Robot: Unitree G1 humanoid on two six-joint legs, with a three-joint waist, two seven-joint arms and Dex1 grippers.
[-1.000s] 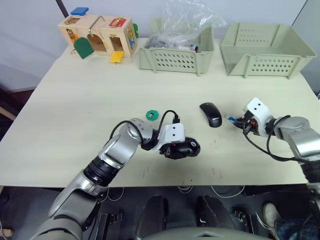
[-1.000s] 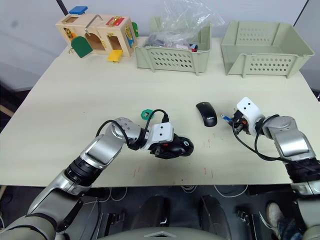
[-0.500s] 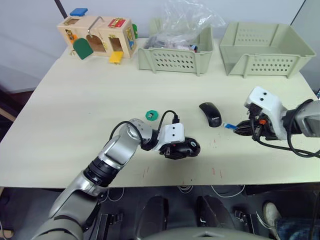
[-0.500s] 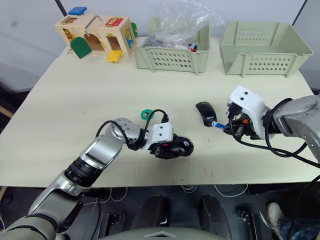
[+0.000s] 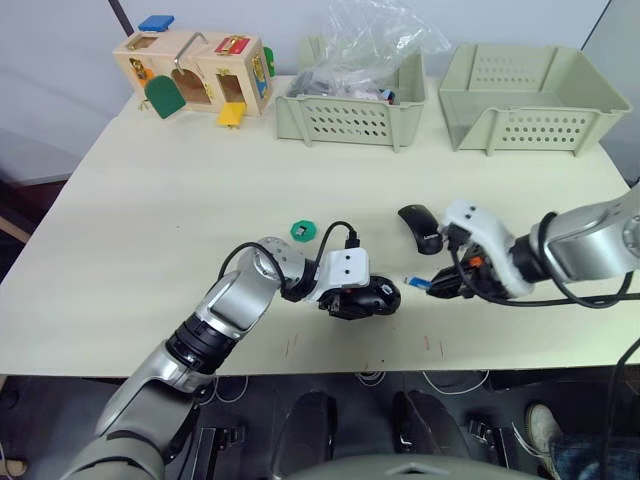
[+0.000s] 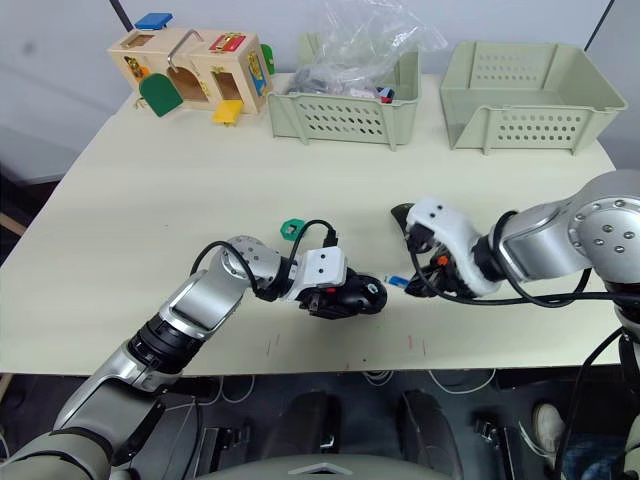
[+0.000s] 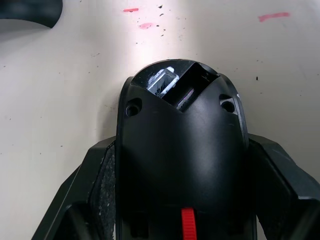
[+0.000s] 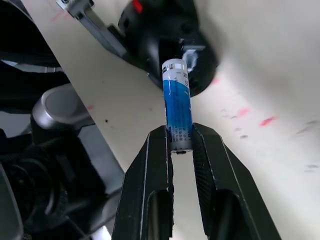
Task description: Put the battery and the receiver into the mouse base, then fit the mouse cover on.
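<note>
1. Table (image 5: pixel 150 230): pale wood-look top, with small red marks near the front edge.
2. Two pale green perforated bins along the far edge. One (image 5: pixel 530 100) stands far right; the other (image 5: pixel 350 110) holds a crumpled clear plastic bag (image 5: pixel 375 40).
3. Wooden latch box (image 5: pixel 195 70), far left corner, with coloured doors and tabs.
4. Left gripper (image 5: pixel 352 300): clenched on the mouse base (image 5: pixel 372 295) at front centre of the table. Left wrist view: a finger on each flank of the base, hollow top facing the camera, a red patch showing at its near end.
5. Mouse cover (image 5: pixel 421 227): glossy black, lying on the table behind the right gripper. White lettering too small to read.
6. Right gripper (image 5: pixel 440 288): pinching the battery (image 8: pixel 177 111) by one end. The free end points at the mouse base, just beside it. Print on the blue wrap not legible.
7. Small green ring-shaped piece (image 5: pixel 302 230), on the table behind the left arm.
</note>
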